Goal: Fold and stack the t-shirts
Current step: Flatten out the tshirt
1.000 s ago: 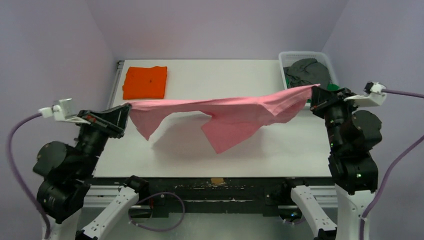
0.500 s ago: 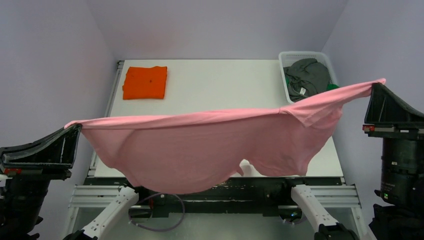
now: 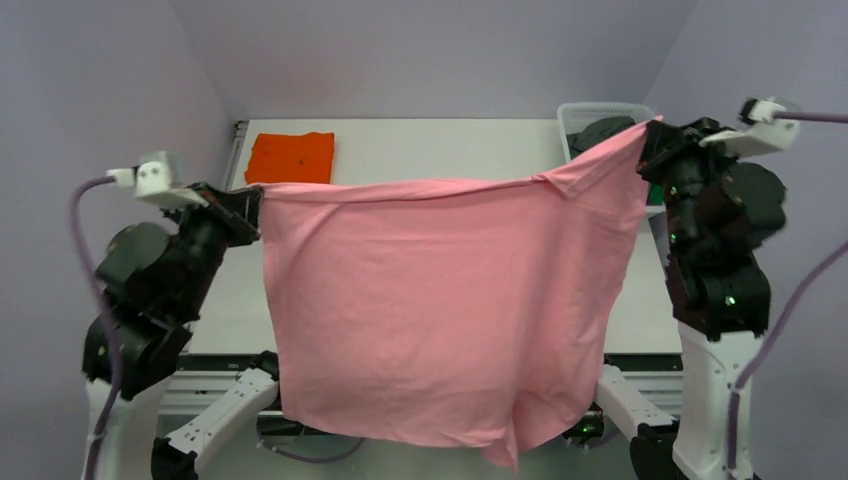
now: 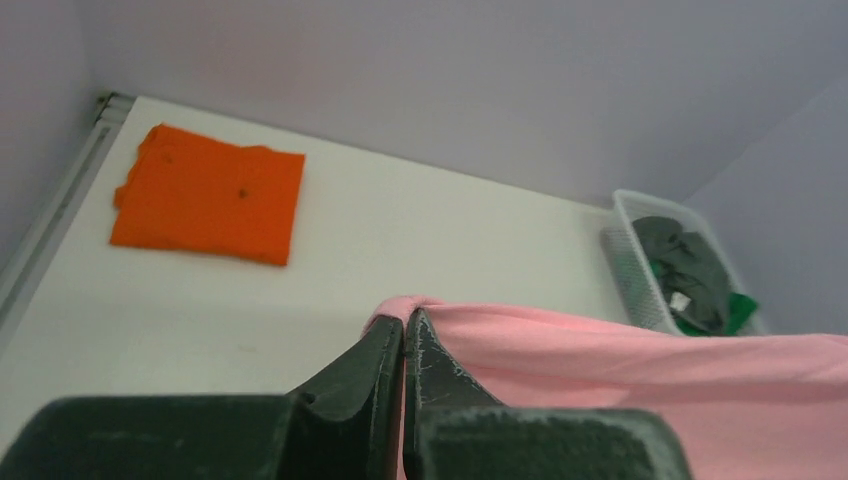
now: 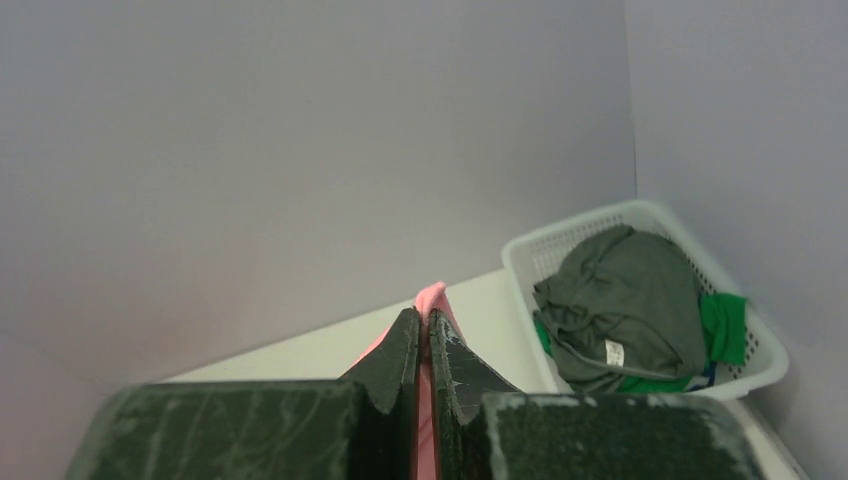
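Observation:
The light pink t-shirt (image 3: 440, 310) hangs spread in the air between my two grippers, covering most of the table in the top view. My left gripper (image 3: 256, 197) is shut on its left top corner, seen pinched in the left wrist view (image 4: 404, 318). My right gripper (image 3: 648, 135) is shut on its right top corner, seen in the right wrist view (image 5: 427, 322). The orange t-shirt (image 3: 290, 157) lies folded at the table's back left and shows in the left wrist view (image 4: 208, 192). Dark grey (image 5: 620, 300) and green (image 5: 722, 325) shirts lie in the basket.
The white mesh basket (image 5: 655, 214) stands at the table's back right corner. The white table (image 3: 450, 150) shows bare behind the hanging shirt. Lilac walls close in on both sides and at the back.
Both grippers have swung the pink shirt a little toward the back. It was stretched high over the table, then ballooned out; now it hangs flat like a curtain.

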